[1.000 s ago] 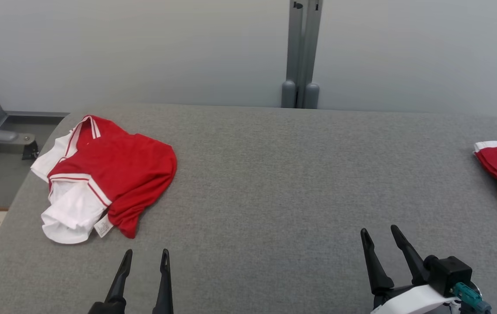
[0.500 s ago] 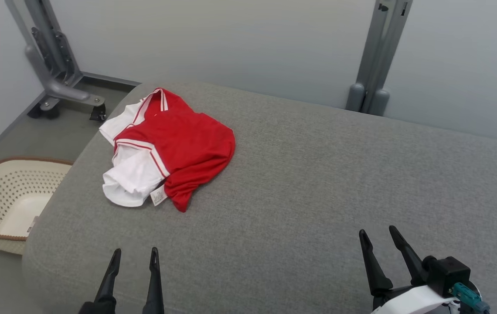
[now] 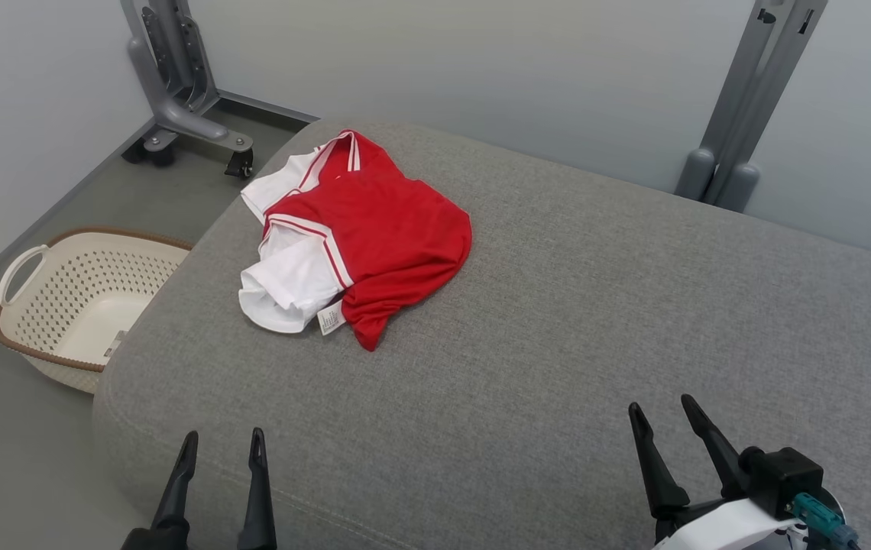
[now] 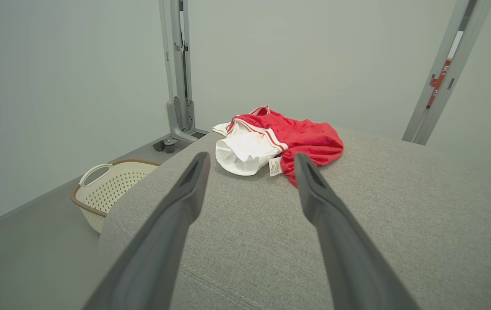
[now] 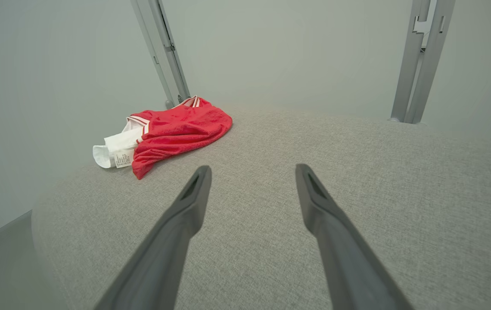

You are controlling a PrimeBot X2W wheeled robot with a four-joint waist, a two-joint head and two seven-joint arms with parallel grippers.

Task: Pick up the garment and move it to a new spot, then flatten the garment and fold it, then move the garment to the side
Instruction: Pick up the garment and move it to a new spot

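A: Entry one, the support?
B: Padded platform (image 3: 596,328), grey woven cover, rounded corner at 8 o'clock.
A: Lying on it?
B: One garment (image 3: 397,233), red with white panels and striped trim, crumpled, at 11 o'clock near the platform's left edge. White label (image 3: 331,321) at its near hem.
A: Entry two?
B: Floor (image 3: 15,458), 9 o'clock, bearing a cream perforated basket (image 3: 76,298) beside the platform.

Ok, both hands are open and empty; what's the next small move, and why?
Probably reach the left hand forward toward the garment: it lies crumpled and untouched near the far left corner of the grey surface, almost straight ahead of that open hand. The right hand is farther from it.
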